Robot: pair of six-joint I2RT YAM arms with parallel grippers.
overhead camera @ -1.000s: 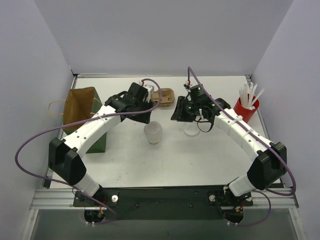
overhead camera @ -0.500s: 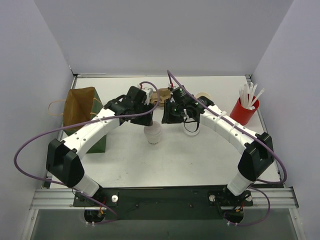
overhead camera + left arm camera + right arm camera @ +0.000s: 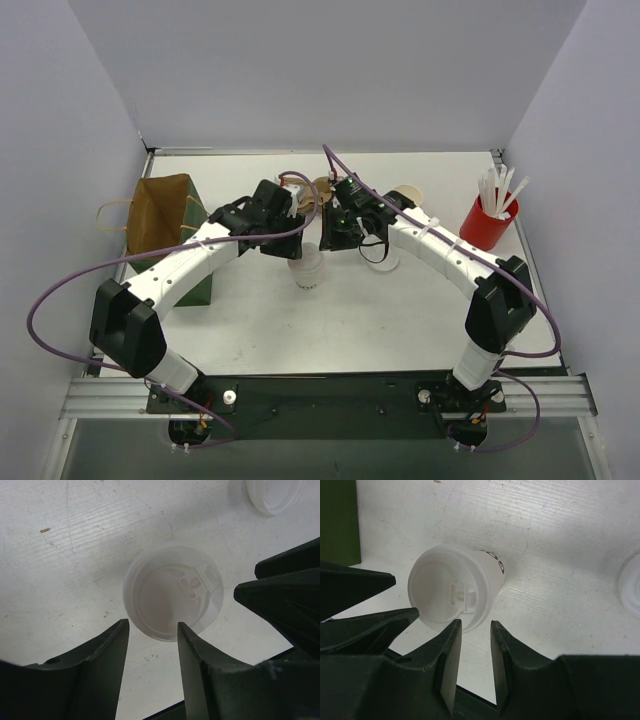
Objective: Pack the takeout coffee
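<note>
- I see one white paper cup (image 3: 308, 266) standing upright, a whitish lid (image 3: 172, 597) on it and dark print (image 3: 495, 560) on its side.
- My left claw (image 3: 152, 624) is parted and empty.
- My right claw (image 3: 475, 625) is narrowly parted and empty.

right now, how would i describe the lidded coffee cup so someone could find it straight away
Look to the middle of the white table, where the left hand and right hand nearly meet. Right by them stands a small white paper cup. It wears its sip lid, unlike the loose lid lying flat further back.
</note>
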